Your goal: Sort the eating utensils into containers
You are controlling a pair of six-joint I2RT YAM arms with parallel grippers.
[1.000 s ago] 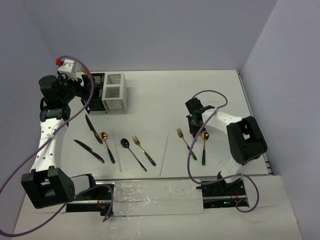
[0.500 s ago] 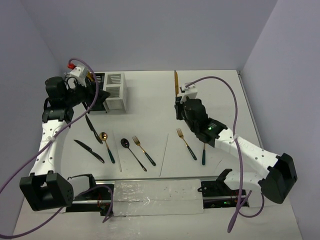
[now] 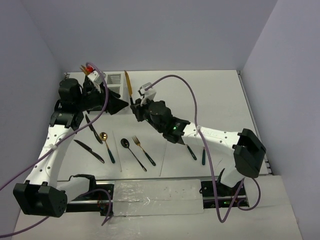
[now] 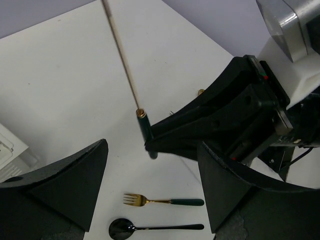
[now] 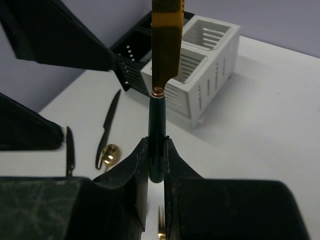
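My right gripper (image 3: pixel 134 107) (image 5: pixel 156 142) is shut on the dark green handle of a gold-bladed knife (image 3: pixel 127 83) (image 5: pixel 165 45), held upright just right of the containers. The white caddy (image 3: pixel 115 79) (image 5: pixel 210 47) and the black caddy (image 5: pixel 134 46) stand joined at the back left. In the top view my left arm hides most of the black one. My left gripper (image 3: pixel 112 100) (image 4: pixel 152 146) is open in front of the caddies, its jaws wide apart around nothing. The held knife (image 4: pixel 144 127) shows beyond them.
On the table lie two black knives (image 3: pixel 91 126) (image 3: pixel 89 150), a gold spoon (image 3: pixel 106 145), a black spoon (image 3: pixel 132 152) and a gold fork (image 3: pixel 143 150). A thin white stick (image 3: pixel 163 155) and two green handles (image 3: pixel 192 152) (image 3: pixel 204 156) lie under the right arm.
The right arm has swung left across the table, carrying the knife upright to the caddies. The left gripper has come away from the black caddy toward the right, still open.
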